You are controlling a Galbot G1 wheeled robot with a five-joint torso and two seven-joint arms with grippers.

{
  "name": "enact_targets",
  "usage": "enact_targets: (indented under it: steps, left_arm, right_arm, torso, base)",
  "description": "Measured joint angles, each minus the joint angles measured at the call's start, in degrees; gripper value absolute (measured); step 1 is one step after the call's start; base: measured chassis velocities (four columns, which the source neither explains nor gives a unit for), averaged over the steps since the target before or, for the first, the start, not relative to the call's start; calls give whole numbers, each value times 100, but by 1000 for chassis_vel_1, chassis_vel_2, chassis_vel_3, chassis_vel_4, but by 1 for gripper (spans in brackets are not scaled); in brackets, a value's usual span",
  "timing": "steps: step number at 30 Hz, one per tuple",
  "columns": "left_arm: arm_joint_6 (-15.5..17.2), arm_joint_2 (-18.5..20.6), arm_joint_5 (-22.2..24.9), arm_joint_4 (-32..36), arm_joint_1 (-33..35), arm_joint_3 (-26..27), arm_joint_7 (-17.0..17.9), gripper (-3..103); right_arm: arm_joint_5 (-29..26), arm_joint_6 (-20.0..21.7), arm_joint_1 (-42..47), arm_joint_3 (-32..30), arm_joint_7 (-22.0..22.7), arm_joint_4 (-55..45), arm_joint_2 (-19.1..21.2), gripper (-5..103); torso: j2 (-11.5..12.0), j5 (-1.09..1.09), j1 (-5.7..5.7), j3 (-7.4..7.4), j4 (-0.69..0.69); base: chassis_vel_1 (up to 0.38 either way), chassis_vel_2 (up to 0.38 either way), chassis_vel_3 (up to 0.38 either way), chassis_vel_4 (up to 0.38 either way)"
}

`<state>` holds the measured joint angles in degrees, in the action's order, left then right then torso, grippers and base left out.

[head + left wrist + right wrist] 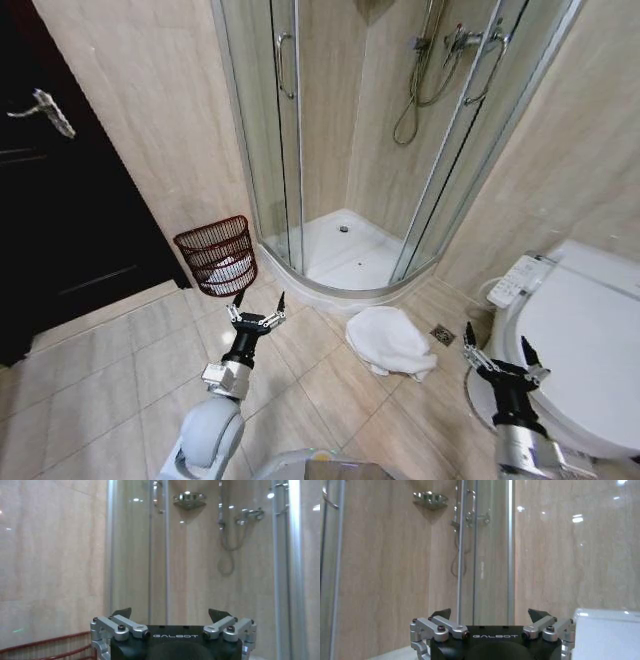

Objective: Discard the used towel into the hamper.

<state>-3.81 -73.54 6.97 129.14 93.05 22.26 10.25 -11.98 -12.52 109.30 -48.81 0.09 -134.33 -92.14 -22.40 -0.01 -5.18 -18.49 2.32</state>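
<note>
Head view shows my left gripper [259,300] raised over the tiled floor [100,390], its two dark fingertips spread wide with nothing between them, pointing toward the hamper [217,256]. That red-brown wire basket stands just beyond my left fingertips, against the beige wall beside the shower's glass door [285,130], and something white lies in its bottom, visible through the ribs; I cannot tell what it is. My right gripper [496,345] hangs low on the other side, likewise spread and empty, close beside the white toilet [570,340] with its control panel [516,280]. Between my two arms, on the floor just in front of the curved shower threshold, the white towel [388,342] lies in a crumpled heap, well apart from the hamper and touched by neither gripper. A small floor drain [443,335] sits just beside the towel, toward the toilet. In the left wrist view my left gripper's prongs stand apart before the shower glass, with the hamper's rim [45,647] at the lower corner. In the right wrist view the spread right gripper [490,615] faces the shower, the toilet's white edge beside it.
</note>
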Motion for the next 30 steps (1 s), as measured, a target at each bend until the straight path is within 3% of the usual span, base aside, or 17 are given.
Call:
enact_targets:
  steps: [2, 5, 12, 15, 21, 26, 30]
  left_arm:
    - [246, 9, -11, 63, -19, -14, 276, 100]
    - [350, 31, -122, 39, -105, 12, 467, 100]
    - [397, 40, -182, -93, -315, 180, 688, 100]
    - [408, 39, -99, -70, -320, 262, 601, 100]
    - [410, 217, 280, 52, -348, 481, 55, 100]
    - [416, 361, 432, 62, -429, 520, -34, 100]
    - [424, 415, 522, 79, -455, 516, -106, 100]
  right_arm:
    - [20, 4, 5, 16, -181, -49, 0, 100]
    - [25, 28, 2, 43, -383, -76, 0, 100]
    - [5, 307, -83, 125, -791, -237, 0, 100]
    - [23, 446, -128, 171, -816, -318, 0, 100]
    - [60, 751, -223, 352, -752, -542, 0, 100]
    - [-21, 785, -40, 395, -645, -648, 20, 100]
    - [-199, 777, 182, 359, -416, -753, 285, 100]
  torso:
    - [-58, 0, -25, -32, 0]
    - [-129, 1, -51, -78, 0]
    - [-297, 0, -112, -184, -1]
    - [-360, 0, -137, -223, 0]
    - [-530, 0, -204, -325, 0]
    - [-627, 1, -240, -386, -1]
    - [-721, 0, -275, -445, -1]
  base:
    - [0, 0, 0, 0]
    - [0, 0, 0, 0]
    - [0, 0, 0, 0]
    - [0, 0, 0, 0]
    - [0, 0, 0, 0]
    - [0, 0, 0, 0]
    - [0, 0, 0, 0]
